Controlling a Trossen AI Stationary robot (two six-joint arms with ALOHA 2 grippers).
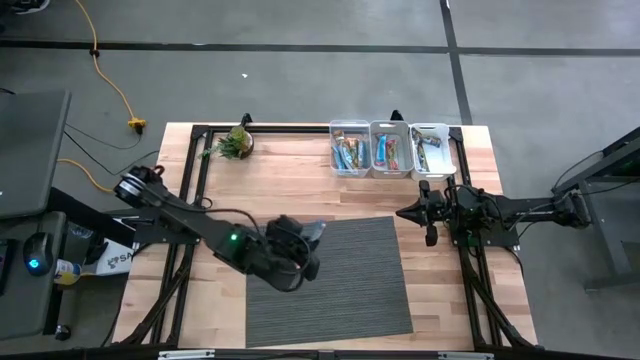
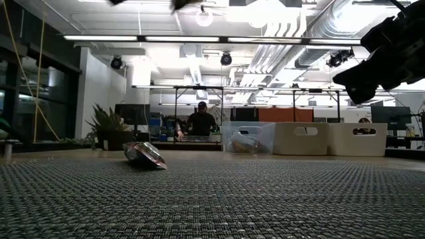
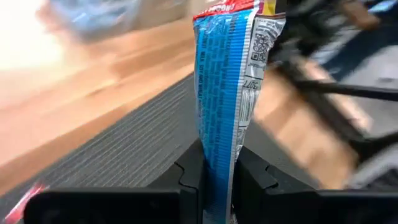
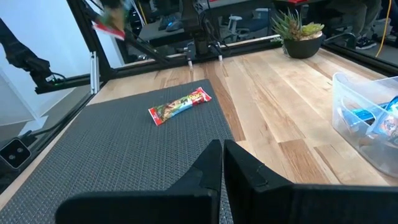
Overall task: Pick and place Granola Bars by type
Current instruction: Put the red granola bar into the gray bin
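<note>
Three bins [image 1: 391, 150] stand well beyond the left gripper [image 3: 217, 186], each holding wrapped bars, with a potted plant [image 1: 238, 142] off to one side. That gripper pinches a blue granola bar [image 3: 221, 93] upright above the mat [image 1: 340, 290]; a red-green bar [image 4: 180, 106] lies below it. Right gripper [image 4: 222, 163] is closed, empty, near the bins

A: Look low across the woven grey mat [image 2: 212, 199]. What do you see lying on it?

B: You have one wrapped bar [image 2: 145, 155] left of centre, shiny with red in the wrapper, one end tilted up.

A: And behind it?

B: You see three bins [image 2: 302, 138] in a row, the left one clear with something inside, the other two white. A potted plant [image 2: 106, 127] stands far left, and a person [image 2: 200, 121] sits in the room beyond. A dark arm [image 2: 385, 50] hangs at upper right.
</note>
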